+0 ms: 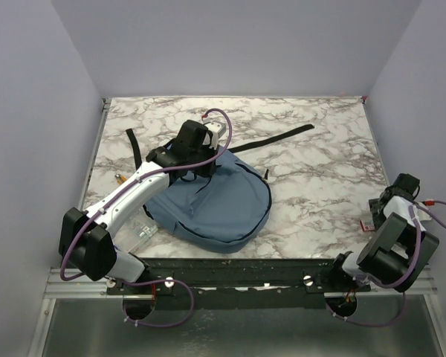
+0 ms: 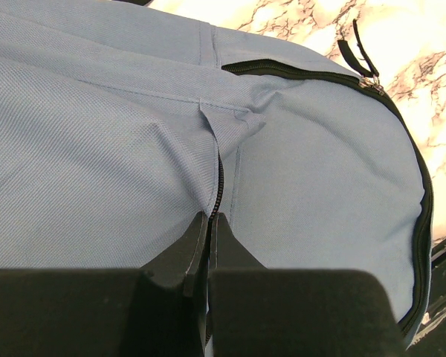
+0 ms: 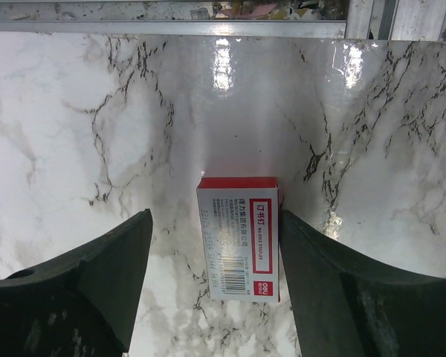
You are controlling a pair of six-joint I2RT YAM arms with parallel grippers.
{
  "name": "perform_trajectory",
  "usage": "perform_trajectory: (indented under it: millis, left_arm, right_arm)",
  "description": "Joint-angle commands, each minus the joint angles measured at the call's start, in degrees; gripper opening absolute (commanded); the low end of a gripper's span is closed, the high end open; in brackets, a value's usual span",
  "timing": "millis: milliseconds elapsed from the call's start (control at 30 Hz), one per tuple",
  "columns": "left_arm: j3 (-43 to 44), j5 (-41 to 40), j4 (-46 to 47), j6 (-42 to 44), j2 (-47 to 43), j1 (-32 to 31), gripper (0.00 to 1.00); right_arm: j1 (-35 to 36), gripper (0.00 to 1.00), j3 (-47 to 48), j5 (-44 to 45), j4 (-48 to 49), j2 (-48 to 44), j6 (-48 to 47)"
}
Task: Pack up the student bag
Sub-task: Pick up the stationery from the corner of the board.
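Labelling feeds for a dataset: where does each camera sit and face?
Top external: above, behind the bases, looking down on table, student bag, both arms.
Left wrist: faces the bag; left gripper shut on its zip.
Right wrist: faces down at a red-white box; right gripper open.
Shared: top and left wrist show the bag.

**A:** Where is there room on the worktop (image 1: 320, 186)?

**B:** From the middle out toward 3 o'clock it is bare marble, and along the far edge at 12.

**A:** And in the way?

**B:** The bag (image 1: 223, 208) fills the 7-to-9 side, with the left arm (image 1: 134, 190) lying across it. One black strap (image 1: 271, 139) lies toward 1 o'clock, another strap (image 1: 132, 147) toward 10. At 4, a small box (image 3: 240, 238) sits inside the right gripper (image 3: 215, 219), with a gap at the box's 9 o'clock.
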Motion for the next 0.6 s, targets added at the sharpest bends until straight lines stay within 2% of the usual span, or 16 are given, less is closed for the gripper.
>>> perform_trajectory:
  millis: [0, 333, 567]
  left_arm:
    - [1.5, 4.7, 0.3, -1.1, -0.1, -1.2, 0.00]
    - [1.5, 4.2, 0.3, -0.8, -0.4, -1.2, 0.00]
    - [1.5, 4.6, 0.3, -1.0, -1.1, -1.2, 0.00]
  right_arm:
    - [0.1, 0.72, -3.9, -4.3, -0.7, 1.6, 0.9]
    - [0.9, 0.62, -4.9, -6.3, -0.1, 1.7, -0.8]
    - [4.7, 0.63, -4.7, -3.7, -0.7, 0.9, -0.8]
